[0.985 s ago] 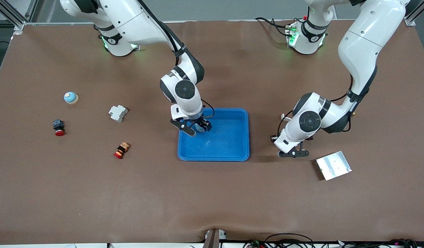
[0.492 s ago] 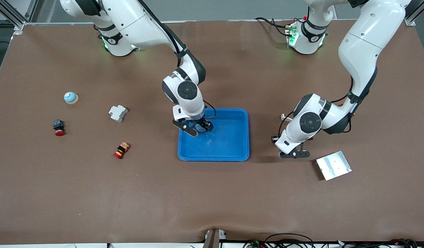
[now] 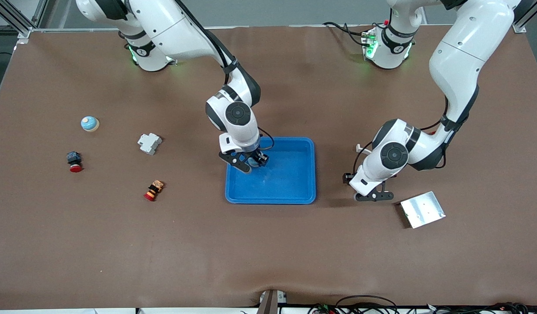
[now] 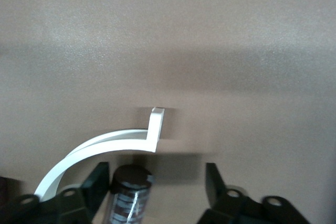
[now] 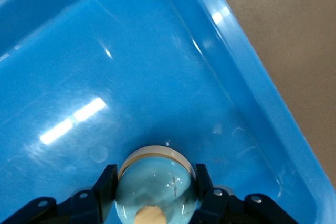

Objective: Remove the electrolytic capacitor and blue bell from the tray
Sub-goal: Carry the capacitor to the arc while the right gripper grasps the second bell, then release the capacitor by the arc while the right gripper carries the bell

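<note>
The bell [image 5: 157, 187], a light blue dome on a cream base, sits between the fingers of my right gripper [image 5: 155, 192], which is shut on it. In the front view that gripper [image 3: 249, 162] is low in the blue tray [image 3: 290, 176], at the corner nearest the right arm's base. My left gripper [image 3: 373, 196] is down at the table beside the tray, toward the left arm's end. In its wrist view the left gripper [image 4: 156, 174] is open. The dark cylindrical capacitor [image 4: 128, 195] stands against one finger, with a wide gap to the other.
A white curved strip [image 4: 105, 145] lies by the capacitor. A metal plate [image 3: 422, 209] lies beside the left gripper. Toward the right arm's end lie a second blue dome [image 3: 89, 124], a grey block [image 3: 149, 143], a red-capped button [image 3: 73, 161] and an orange-red part [image 3: 154, 190].
The right gripper with the bell has shifted slightly within the tray. The left arm has moved a little; its gripper stays at the same spot on the table.
</note>
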You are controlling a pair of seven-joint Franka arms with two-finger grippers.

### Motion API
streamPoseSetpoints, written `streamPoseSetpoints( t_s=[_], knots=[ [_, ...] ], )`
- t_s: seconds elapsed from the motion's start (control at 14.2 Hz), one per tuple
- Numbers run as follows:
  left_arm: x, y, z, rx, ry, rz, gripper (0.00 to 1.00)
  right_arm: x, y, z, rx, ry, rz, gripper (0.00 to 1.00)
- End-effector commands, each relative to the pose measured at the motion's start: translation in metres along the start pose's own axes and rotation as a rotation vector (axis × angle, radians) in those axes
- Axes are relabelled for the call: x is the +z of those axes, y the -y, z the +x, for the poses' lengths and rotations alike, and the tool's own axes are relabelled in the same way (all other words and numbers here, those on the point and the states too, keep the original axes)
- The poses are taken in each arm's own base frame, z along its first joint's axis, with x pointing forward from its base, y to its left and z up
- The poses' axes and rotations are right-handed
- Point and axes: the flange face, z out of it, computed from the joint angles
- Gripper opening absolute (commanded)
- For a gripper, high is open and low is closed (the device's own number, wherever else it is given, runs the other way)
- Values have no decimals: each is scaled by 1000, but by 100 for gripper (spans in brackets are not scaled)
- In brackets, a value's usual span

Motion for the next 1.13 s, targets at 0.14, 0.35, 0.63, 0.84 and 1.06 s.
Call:
streamPoseSetpoints(
  t_s=[0.14,0.35,0.63,0.84,1.06],
  knots=[
    [-23,2,-2,-5,-1,49,100,-46,22,29,27,-1,-67,0],
    [-51,6,-5,2,1,96,100,-79,8,63,-46,21,-123,0],
    [-103,7,-8,-12,-35,104,100,-112,-42,111,-165,52,-173,0],
    [-132,7,-8,-32,-87,106,100,-122,-105,154,-258,50,-145,0],
    [-166,55,6,-81,-137,116,100,-123,-177,205,-342,41,-114,0]
  ],
)
